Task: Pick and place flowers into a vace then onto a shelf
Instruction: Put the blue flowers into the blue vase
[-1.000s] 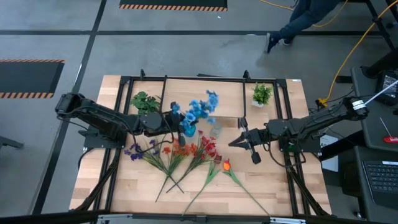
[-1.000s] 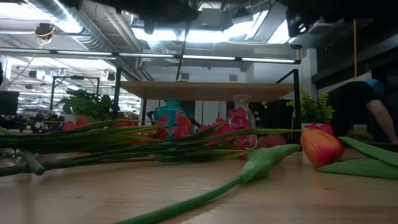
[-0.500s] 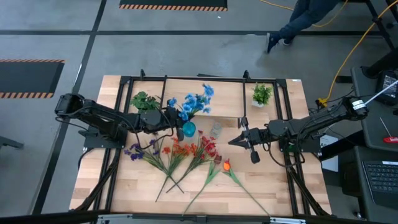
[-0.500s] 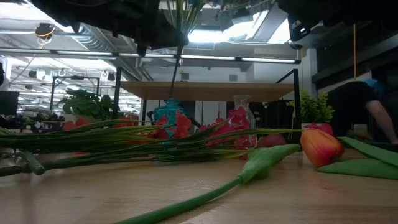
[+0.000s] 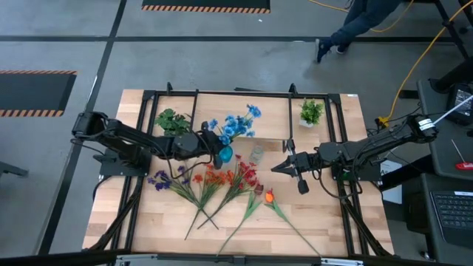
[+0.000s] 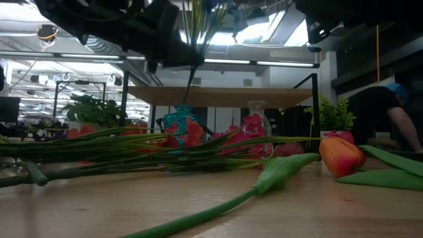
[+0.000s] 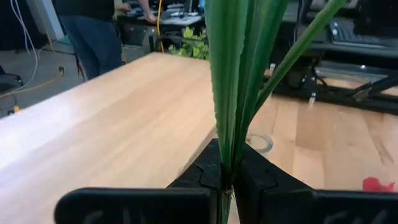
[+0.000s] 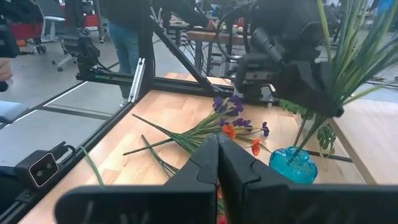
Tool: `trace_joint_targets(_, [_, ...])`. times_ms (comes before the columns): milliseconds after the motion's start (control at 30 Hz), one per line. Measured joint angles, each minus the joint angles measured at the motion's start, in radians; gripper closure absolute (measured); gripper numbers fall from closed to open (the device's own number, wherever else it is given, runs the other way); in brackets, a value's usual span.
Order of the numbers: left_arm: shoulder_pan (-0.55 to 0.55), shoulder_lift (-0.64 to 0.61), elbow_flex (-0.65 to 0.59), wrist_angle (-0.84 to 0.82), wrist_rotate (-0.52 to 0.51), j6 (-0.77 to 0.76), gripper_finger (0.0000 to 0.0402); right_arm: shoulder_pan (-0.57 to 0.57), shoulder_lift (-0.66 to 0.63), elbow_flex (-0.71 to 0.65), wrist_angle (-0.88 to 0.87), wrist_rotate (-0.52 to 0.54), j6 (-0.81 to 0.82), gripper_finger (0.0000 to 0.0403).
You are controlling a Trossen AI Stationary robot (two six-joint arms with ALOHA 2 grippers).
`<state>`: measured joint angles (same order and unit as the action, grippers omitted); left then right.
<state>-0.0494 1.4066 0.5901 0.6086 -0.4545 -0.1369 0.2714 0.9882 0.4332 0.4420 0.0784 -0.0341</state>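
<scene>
My left gripper [image 5: 208, 142] is shut on a bunch of blue flowers [image 5: 233, 123], raised above the table. The stems' lower ends reach the mouth of a teal glass vase [image 5: 224, 155], which stands on the table; they also show in the right wrist view [image 8: 300, 138]. My right gripper [image 5: 278, 169] is shut and empty, hovering right of a clear vase [image 5: 256, 155]. Purple [image 5: 161, 178], orange [image 5: 211, 177] and red flowers [image 5: 244, 174] and an orange tulip [image 5: 268, 197] lie flat on the table. The shelf board [image 6: 218, 96] stands on black legs behind the vases. My left gripper pinches the bunch's green stems [image 7: 227, 163] between its two fingers, partway up from the lower ends. The fingers lie across the stems, coming from the table's left. The bunch stands tilted, blooms up and toward the far right, its lower ends [image 6: 190, 84] over the teal vase [image 6: 181, 117].
Two small potted plants [image 5: 171, 120] [image 5: 311, 112] stand at the far side. Black frame rails [image 5: 244, 94] border the table. A person [image 5: 355, 26] stands beyond the far edge. Bare wood lies along the near edge [image 5: 148, 229].
My left gripper has come down and a little toward the table's right with the blue bunch. The stems' lower ends have dropped to the teal vase's mouth, and the blooms have swung toward the far right. My right gripper has kept still.
</scene>
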Motion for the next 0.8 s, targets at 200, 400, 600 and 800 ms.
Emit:
trace_joint_targets(200, [0.0,0.042,0.0,0.002,-0.02,-0.026,0.0389,0.0,0.01,0.0,0.001,0.0,0.0,0.0398])
trace_joint_targets(400, [0.0,0.087,0.0,0.001,-0.024,-0.028,0.0387,0.0,0.033,0.0,0.001,0.0,-0.001,0.0398])
trace_joint_targets(600, [0.0,0.116,0.002,0.032,-0.031,-0.025,0.0386,0.0,0.033,0.0,0.003,0.0,-0.004,0.0398])
trace_joint_targets(800, [0.0,0.117,0.002,0.029,-0.03,-0.019,0.0385,0.0,0.033,0.0,0.003,0.0,-0.004,0.0398])
